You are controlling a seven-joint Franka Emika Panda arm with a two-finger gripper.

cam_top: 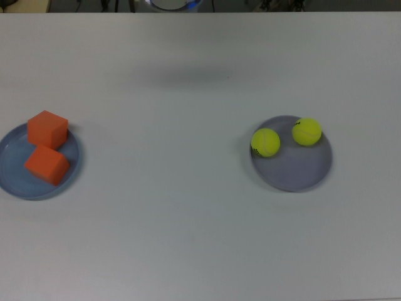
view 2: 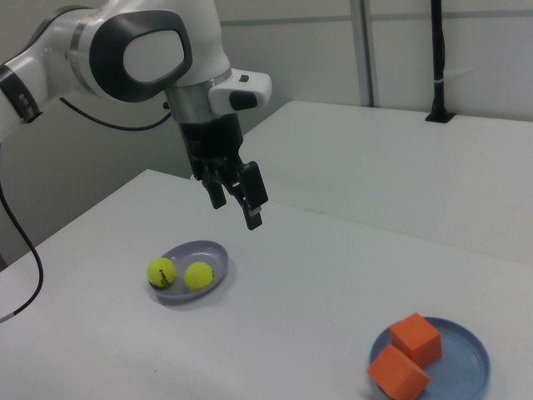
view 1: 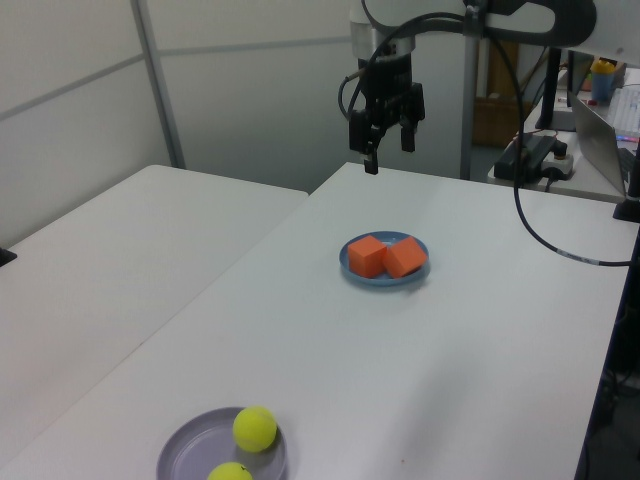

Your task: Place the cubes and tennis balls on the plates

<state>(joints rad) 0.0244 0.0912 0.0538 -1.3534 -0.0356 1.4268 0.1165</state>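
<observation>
White table (cam_top: 188, 207) fills the top view; 2nd white table (view 1: 90, 270) sits alongside, at the left view's left, w/ a narrow gap between. Pale wall panels (view 1: 70, 90) behind, split by a grey metal post (view 1: 158, 80). At the left view's right: side desk w/ a laptop (view 1: 603, 130), a black power unit w/ cables (view 1: 530, 155), a yellow-topped bottle (view 1: 603, 75). Wooden shelf (view 1: 500, 110) further back. In the right view, a black pole (view 2: 436, 58) stands on the far table.

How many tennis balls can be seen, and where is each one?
2. Both lie on the lavender plate: one tennis ball at its edge on the top view's left, the other tennis ball at its upper rim. None seems hidden.
</observation>
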